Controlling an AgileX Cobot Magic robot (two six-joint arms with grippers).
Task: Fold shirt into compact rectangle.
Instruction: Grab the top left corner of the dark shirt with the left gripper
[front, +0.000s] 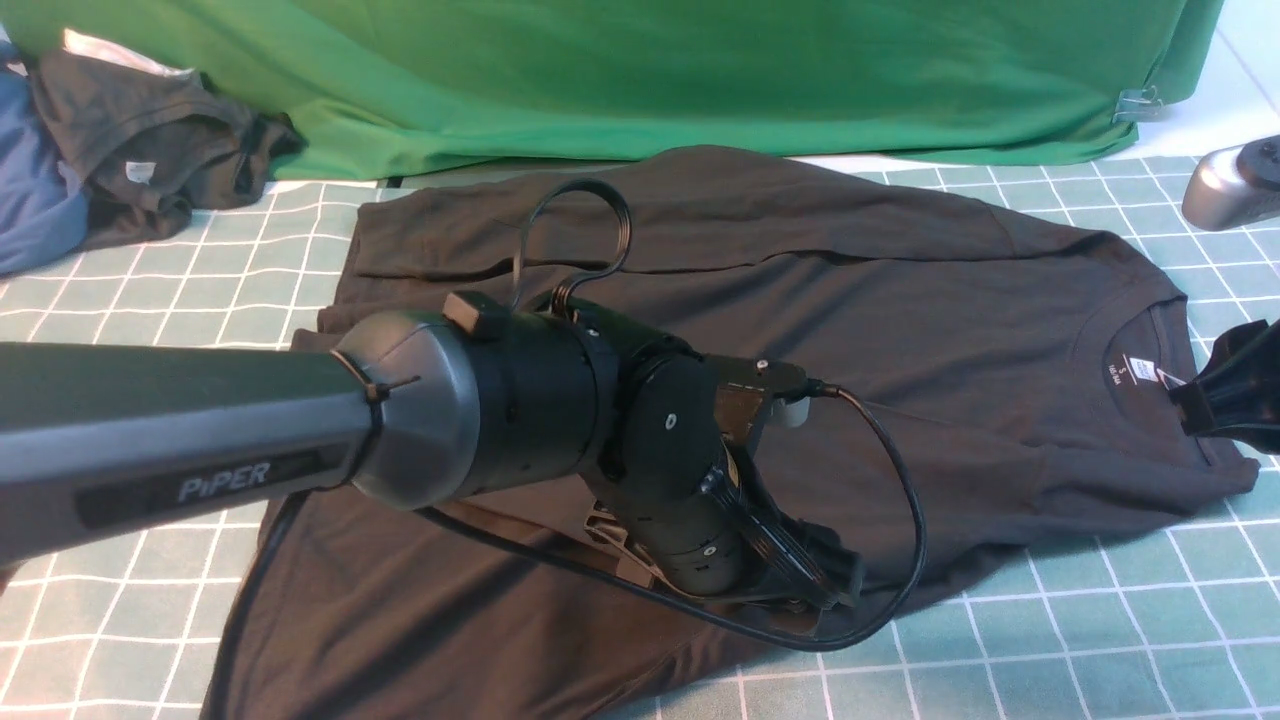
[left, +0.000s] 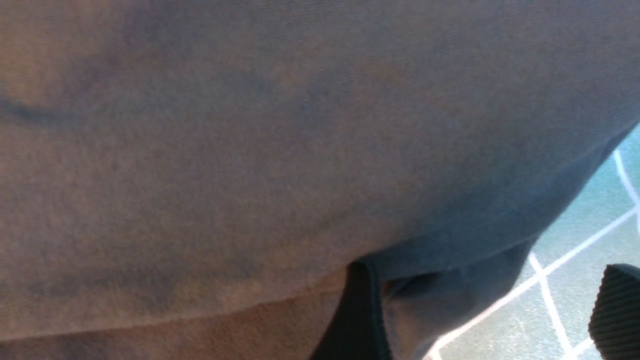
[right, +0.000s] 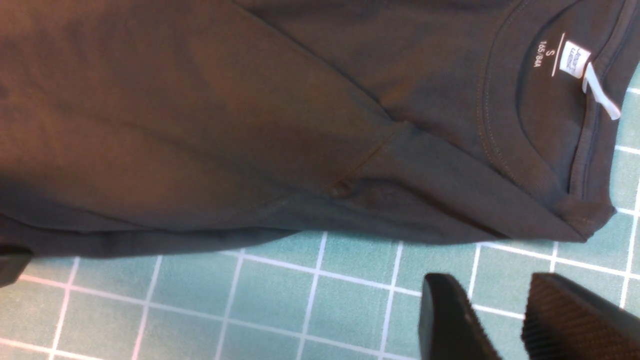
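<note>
The black shirt (front: 900, 330) lies spread on the teal checked mat (front: 1100, 640), front side up, collar and white neck label (front: 1140, 368) to the right. One sleeve is folded across the body. My left gripper (front: 815, 585) is low at the shirt's near edge. In its wrist view cloth (left: 250, 150) fills the picture, one ribbed pad (left: 617, 310) stands far off over bare mat, and the jaws are open and hold nothing. My right gripper (right: 500, 310) hovers over the mat just off the collar (right: 545, 165), its jaws slightly apart and empty.
A big green cloth (front: 700, 70) lies along the back. A dark grey garment (front: 150, 150) and a blue cloth (front: 30, 190) are heaped at the back left. A grey device (front: 1235, 180) sits at the back right. The left arm's cable (front: 900, 480) loops over the shirt.
</note>
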